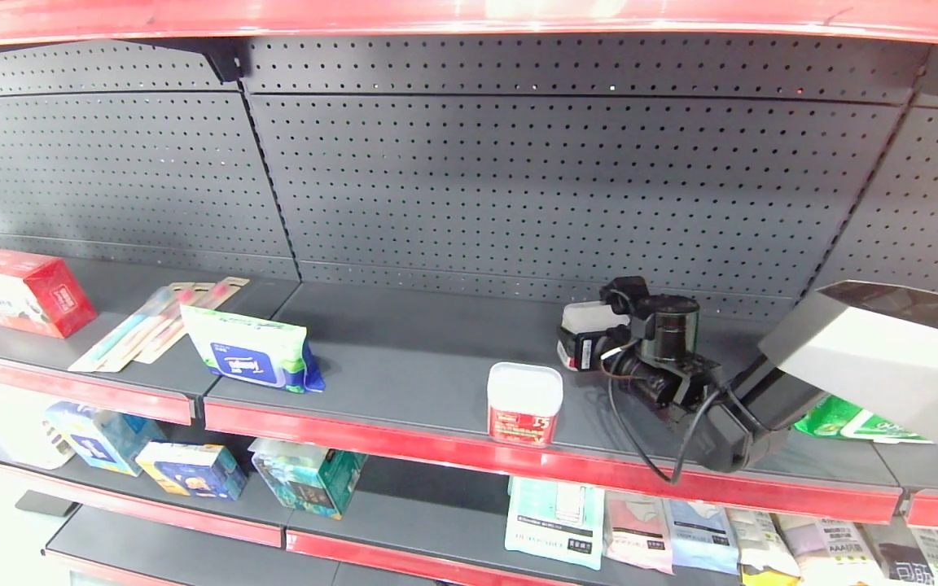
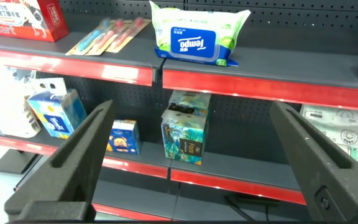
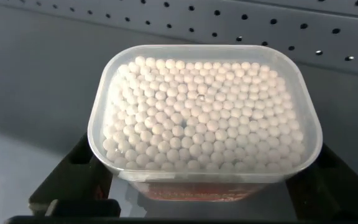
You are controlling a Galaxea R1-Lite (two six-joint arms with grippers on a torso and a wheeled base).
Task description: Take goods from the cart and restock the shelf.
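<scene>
My right pincer [image 1: 593,340] grips a swab box [image 1: 588,316] over the shelf [image 1: 404,358], near a second box [image 1: 524,403] at the front edge. The right wrist view shows white swab heads through its lid. My left pincer [image 2: 191,146] is wide open.

White lettering stood on the blue label of the wipes pack [image 2: 201,38] and across the red box [image 2: 17,18]. The standing tub [image 1: 523,403] bore a red label with a number; the label of the second tub [image 1: 589,319] was too small to read.
</scene>
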